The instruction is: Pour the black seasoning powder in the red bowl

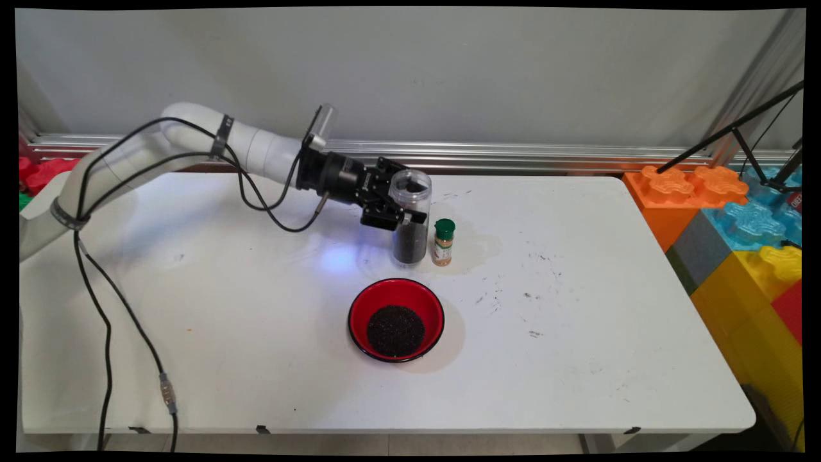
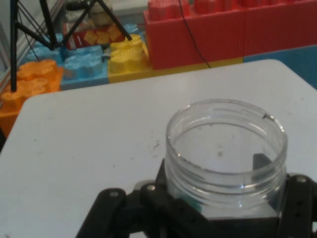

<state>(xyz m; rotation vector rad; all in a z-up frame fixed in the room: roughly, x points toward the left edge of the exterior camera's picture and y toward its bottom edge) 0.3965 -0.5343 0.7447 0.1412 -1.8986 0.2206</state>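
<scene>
Red bowl (image 1: 396,319): nearest the camera, low in the centre of the main view, resting on the white surface (image 1: 577,346); a mound of dark grains lies in it.
Clear jar (image 1: 410,218): above the bowl in the frame, just past centre, standing on the surface; the lower part holds dark grains, the upper part is clear, and no lid is on it.
Jar axis: its long axis is upright, the open mouth pointing up; in the hand view the round rim (image 2: 227,144) fills the lower right.
Hand (image 1: 399,212): comes in from the upper left and sits at the jar's left side, its 2 fingers clamped on the jar's body about halfway up.
Spice bottle (image 1: 442,242): 1 small bottle with a green cap, upright, just beside the jar on its right; whether they touch I cannot tell.
Blocks (image 1: 737,218): large coloured blocks at the far right, well apart from the jar.
</scene>
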